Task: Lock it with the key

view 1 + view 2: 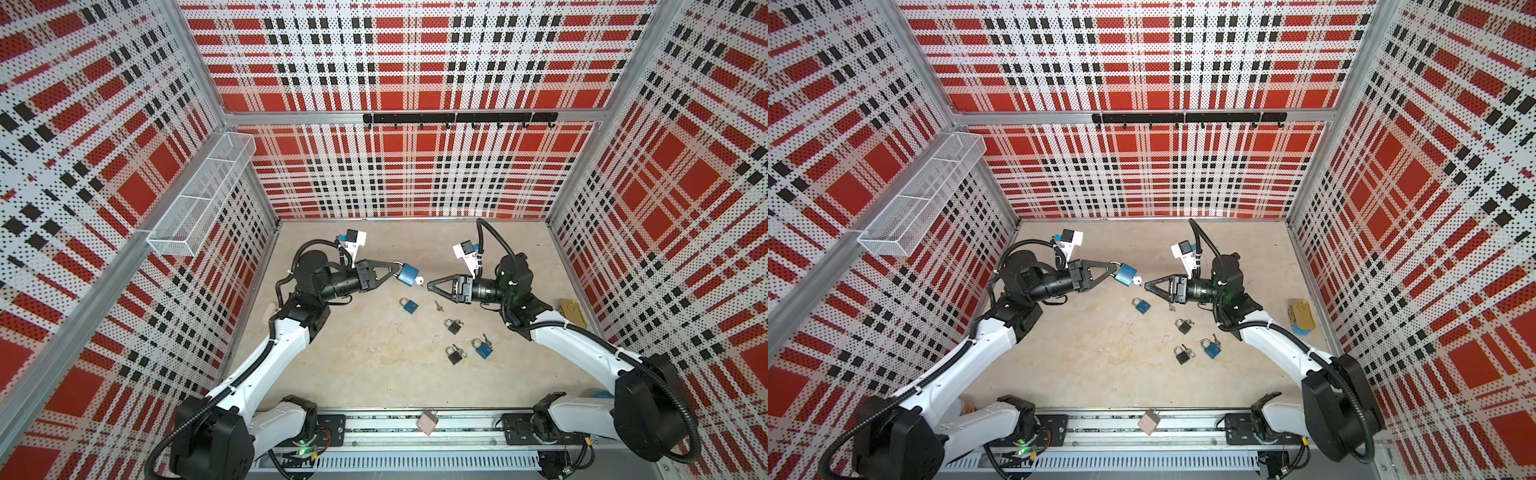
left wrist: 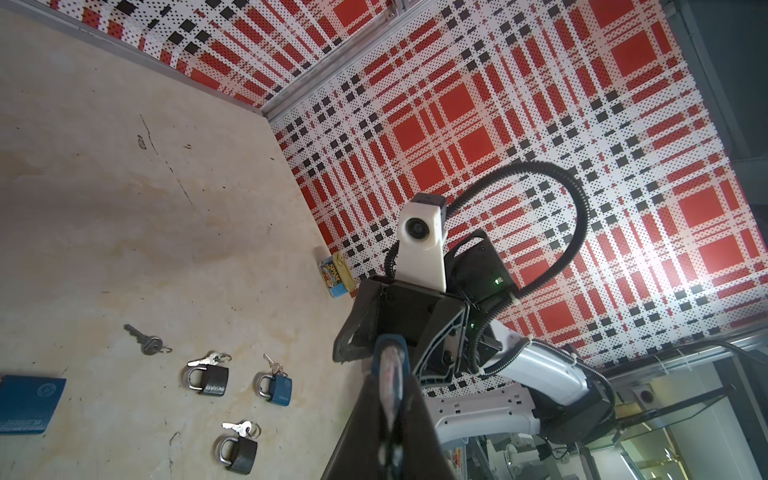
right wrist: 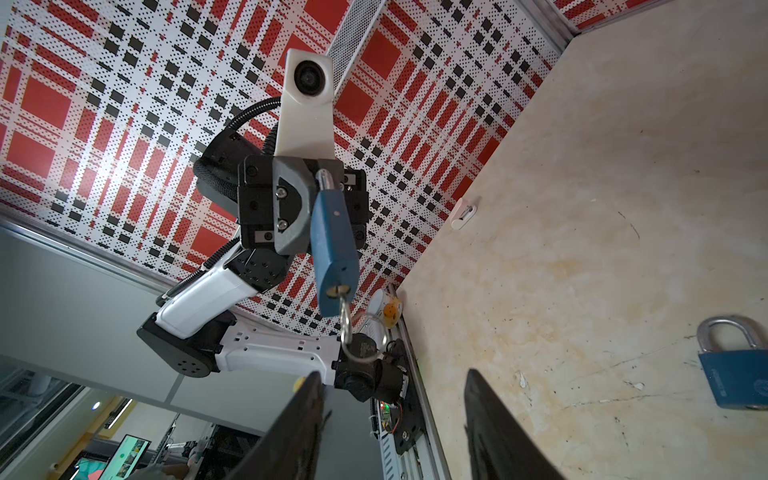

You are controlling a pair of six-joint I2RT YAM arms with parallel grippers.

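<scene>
Mid-air, left jaws pinch a blue padlock's (image 1: 408,274) steel shackle (image 3: 323,178) (right jaws apart).

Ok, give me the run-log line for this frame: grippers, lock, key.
left gripper: shut on blue padlock shackle, held aloft | key: in keyhole | right gripper: open, empty, facing key

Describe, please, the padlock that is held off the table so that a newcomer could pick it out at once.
Follow the left arm to the left gripper, above the middle of the table. Its jaws are shut on the shackle of a blue padlock. Unlike the other padlocks, which lie on the table, it is raised, with a key in its keyhole.
</scene>
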